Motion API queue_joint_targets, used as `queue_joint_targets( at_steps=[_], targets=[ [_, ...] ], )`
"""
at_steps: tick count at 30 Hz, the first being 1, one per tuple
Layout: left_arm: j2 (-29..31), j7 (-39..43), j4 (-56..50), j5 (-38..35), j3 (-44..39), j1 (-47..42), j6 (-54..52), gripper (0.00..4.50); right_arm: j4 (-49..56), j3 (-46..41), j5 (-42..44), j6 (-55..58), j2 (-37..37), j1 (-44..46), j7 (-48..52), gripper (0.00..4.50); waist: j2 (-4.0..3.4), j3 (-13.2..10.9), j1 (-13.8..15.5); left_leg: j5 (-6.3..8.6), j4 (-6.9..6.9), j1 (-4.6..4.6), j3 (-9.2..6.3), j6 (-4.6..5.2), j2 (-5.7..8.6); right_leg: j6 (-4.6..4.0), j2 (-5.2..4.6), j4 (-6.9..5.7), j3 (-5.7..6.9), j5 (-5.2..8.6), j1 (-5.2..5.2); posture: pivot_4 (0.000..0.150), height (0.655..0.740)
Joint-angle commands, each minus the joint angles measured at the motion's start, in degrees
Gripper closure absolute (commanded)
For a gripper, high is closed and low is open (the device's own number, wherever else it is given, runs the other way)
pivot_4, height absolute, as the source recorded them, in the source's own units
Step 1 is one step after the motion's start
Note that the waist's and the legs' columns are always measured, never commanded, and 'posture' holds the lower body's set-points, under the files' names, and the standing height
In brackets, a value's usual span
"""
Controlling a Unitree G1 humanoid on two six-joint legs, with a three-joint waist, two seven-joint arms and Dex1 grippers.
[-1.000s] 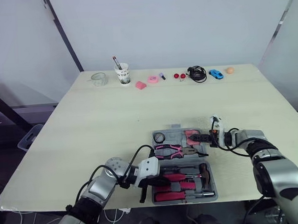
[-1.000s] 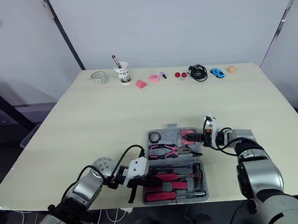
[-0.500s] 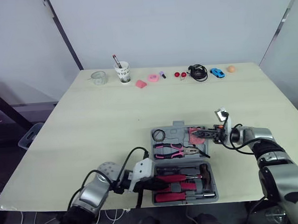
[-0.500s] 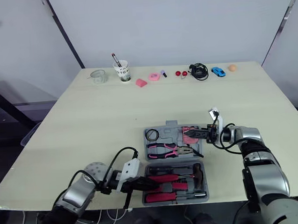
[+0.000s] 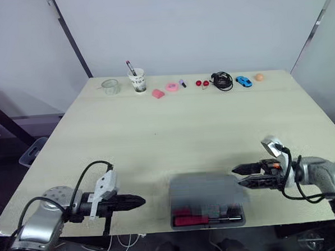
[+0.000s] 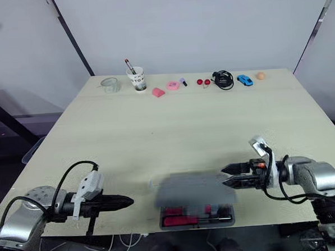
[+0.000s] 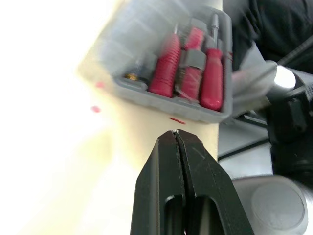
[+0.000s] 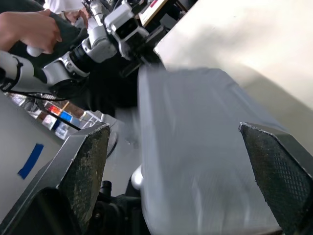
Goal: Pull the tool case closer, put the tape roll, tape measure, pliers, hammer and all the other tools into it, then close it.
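The grey tool case [image 5: 206,197] lies near the table's front edge. Its lid [image 5: 204,184] is a blur, tilted low over the base, and a strip of red-handled tools [image 5: 197,218] still shows at the front. My left gripper [image 5: 142,201] is shut with nothing in it. It hovers a short way left of the case and points at it. My right gripper [image 5: 236,176] is open just right of the lid, its fingertips at the lid's edge. In the left wrist view the red handles [image 7: 188,73] sit in the case beyond the shut fingertips [image 7: 175,133].
Along the far edge stand a glass [image 5: 110,86], a paper cup with pens [image 5: 137,81], pink items [image 5: 171,87], a black cable [image 5: 221,80], a blue toy car [image 5: 243,81] and an orange ball [image 5: 259,77]. A person's hand [image 8: 29,29] appears in the right wrist view.
The lid has swung down from lying open toward the base. My left gripper has drawn back to the left, away from the case. My right gripper has moved nearer, off the lid.
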State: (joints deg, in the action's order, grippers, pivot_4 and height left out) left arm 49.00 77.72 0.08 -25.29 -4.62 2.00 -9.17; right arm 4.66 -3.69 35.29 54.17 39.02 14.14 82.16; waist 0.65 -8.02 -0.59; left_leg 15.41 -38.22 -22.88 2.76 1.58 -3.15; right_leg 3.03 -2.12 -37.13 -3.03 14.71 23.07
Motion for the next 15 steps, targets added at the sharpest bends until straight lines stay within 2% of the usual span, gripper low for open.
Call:
queue_joint_targets(
  at_steps=[1,5,6,7,9,14,15],
  targets=[
    [-1.37,-3.50,1.14,-2.09,-4.38,0.20,-0.64,4.50,5.99,-5.82,0.71,-5.01,0.19,-4.96,-5.38,0.09,0.21,-0.10,-0.05,0.00,0.00,0.03,0.01,0.00,0.01,0.00,0.00,0.02,0.00,0.00,0.00,0.150,0.7400],
    [-3.44,-7.89,0.20,-3.73,-8.45,2.00,-2.10,4.50,9.54,-12.33,-3.37,-18.01,-3.01,-12.33,-13.69,0.09,0.37,-0.14,-0.09,0.00,0.02,-0.03,0.02,-0.01,0.04,0.18,0.01,0.07,0.01,-0.10,0.00,0.150,0.7400],
    [-3.67,-8.69,-0.26,-4.06,-9.55,2.66,-2.41,3.99,9.80,-13.24,-5.07,-21.73,-3.05,-14.27,-14.73,0.00,0.40,-0.16,-0.16,0.01,0.02,-0.02,0.04,-0.01,0.04,0.21,0.01,0.07,0.00,-0.12,0.00,0.150,0.7400],
    [-3.85,-9.81,-0.72,-4.00,-10.54,3.34,-2.62,3.81,9.68,-14.26,-7.28,-26.68,-3.32,-16.29,-15.94,0.00,0.41,-0.16,-0.19,0.00,0.02,-0.03,0.05,-0.01,0.05,0.21,0.01,0.08,0.00,-0.12,0.00,0.150,0.7400],
    [-3.84,-10.99,-1.31,-3.43,-11.49,4.49,-2.14,2.92,8.79,-15.54,-9.81,-33.50,-3.81,-18.74,-17.94,0.00,0.44,-0.18,-0.15,0.01,0.03,-0.02,0.06,-0.01,0.05,0.20,0.01,0.08,0.00,-0.11,0.00,0.150,0.7400],
    [-4.54,-14.79,-2.90,-2.89,-13.83,8.11,-2.31,0.32,3.25,-19.18,-12.59,-45.35,-3.70,-24.35,-19.90,0.00,0.47,-0.18,-0.15,0.00,0.03,0.07,0.11,-0.01,0.04,0.02,0.01,0.09,-0.03,-0.02,-0.05,0.150,0.7400],
    [-4.67,-15.22,-3.47,-3.10,-14.13,8.95,-2.59,0.07,2.24,-19.93,-12.36,-47.17,-3.94,-25.00,-19.93,0.00,0.50,-0.19,-0.15,0.00,0.02,0.07,0.12,-0.01,0.04,0.01,0.01,0.09,-0.05,-0.01,-0.05,0.150,0.7400]
  ],
)
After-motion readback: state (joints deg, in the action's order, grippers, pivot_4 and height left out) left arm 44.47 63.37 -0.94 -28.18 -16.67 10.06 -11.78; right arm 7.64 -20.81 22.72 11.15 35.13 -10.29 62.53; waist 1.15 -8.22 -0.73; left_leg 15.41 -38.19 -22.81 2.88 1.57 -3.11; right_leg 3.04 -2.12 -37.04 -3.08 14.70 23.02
